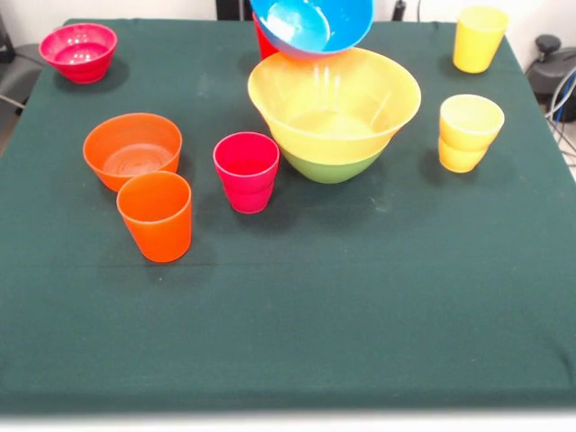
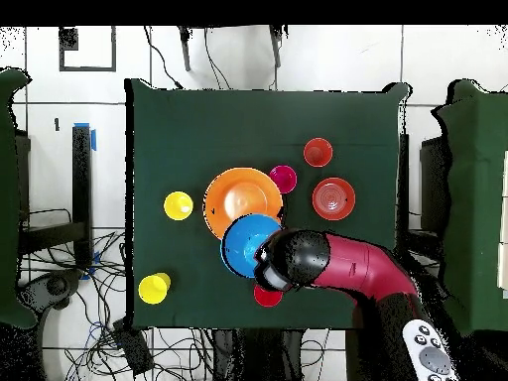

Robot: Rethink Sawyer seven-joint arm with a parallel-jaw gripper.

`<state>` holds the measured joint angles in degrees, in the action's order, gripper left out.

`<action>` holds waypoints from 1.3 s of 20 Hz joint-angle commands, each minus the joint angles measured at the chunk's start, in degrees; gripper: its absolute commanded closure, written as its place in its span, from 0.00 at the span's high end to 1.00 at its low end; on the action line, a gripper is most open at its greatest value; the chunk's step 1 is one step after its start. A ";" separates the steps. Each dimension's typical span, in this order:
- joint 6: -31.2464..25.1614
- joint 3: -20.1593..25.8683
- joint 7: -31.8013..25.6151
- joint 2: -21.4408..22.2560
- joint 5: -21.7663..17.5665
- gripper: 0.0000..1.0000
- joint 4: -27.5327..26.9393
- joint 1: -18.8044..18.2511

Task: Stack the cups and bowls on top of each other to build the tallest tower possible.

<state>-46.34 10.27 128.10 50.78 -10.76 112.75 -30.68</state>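
Two bowls nested on table point(image 1: 360, 297): yellow bowl point(image 1: 335, 103) in green bowl point(image 1: 328, 168). Blue bowl point(image 1: 310, 25) tilted above yellow rim's far side, arm point(image 2: 342, 266) over it. Blue bowl held in grip. Cups scattered around.

Square table point(image 2: 198, 119) covered in dark green cloth. Floor point(image 2: 327, 60) of pale tiles with dark grout lines. Tangled black cables point(image 2: 99, 317) on the floor beside the table. Further dark green-covered surfaces point(image 2: 476, 198) at both side edges.
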 commanded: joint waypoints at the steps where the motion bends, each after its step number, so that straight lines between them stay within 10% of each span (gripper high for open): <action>1: -4.73 0.24 4.62 0.53 1.81 0.00 -5.50 2.25; 26: -9.24 -0.37 8.32 -2.55 4.05 0.00 -12.49 6.86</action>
<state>-53.51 10.14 128.11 52.36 -8.25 103.92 -26.04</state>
